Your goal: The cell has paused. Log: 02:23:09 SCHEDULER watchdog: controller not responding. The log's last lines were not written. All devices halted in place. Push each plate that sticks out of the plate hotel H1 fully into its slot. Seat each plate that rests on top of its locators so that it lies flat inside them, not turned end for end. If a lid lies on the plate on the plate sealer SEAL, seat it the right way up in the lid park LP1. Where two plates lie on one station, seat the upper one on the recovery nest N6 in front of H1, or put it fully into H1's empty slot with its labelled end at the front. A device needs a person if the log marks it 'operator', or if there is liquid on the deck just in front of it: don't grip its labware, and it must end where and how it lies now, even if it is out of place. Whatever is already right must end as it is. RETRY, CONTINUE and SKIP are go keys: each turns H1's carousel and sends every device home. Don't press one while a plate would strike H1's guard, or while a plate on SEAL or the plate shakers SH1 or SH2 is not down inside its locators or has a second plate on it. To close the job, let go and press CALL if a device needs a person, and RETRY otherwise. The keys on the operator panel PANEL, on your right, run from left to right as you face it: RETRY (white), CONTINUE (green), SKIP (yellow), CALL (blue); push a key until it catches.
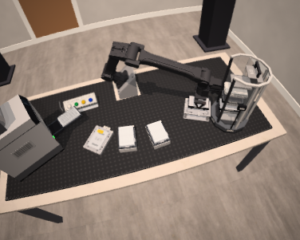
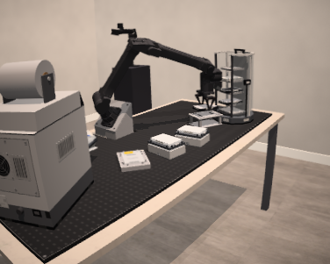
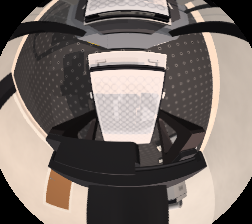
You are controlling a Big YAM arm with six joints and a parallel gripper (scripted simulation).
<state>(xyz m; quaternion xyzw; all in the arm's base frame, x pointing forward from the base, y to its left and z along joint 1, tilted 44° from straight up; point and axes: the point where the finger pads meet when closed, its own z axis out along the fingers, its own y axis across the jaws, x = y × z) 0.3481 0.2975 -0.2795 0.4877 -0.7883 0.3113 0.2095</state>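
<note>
My gripper is shut on a white plate, a finger along each long side, just above the raised nest N6. The carousel hotel H1 stands beside it, with several plates at different heights; whether one sticks out is unclear. One white plate and another white plate lie on the two shakers; their seating is too small to judge. A light plate lies at the sealer SEAL.
The flat light station with a yellow patch lies between the sealer and the shakers. The panel PANEL lies near the back edge, behind the sealer's plate. H1's tall clear guard and posts stand close to my wrist.
</note>
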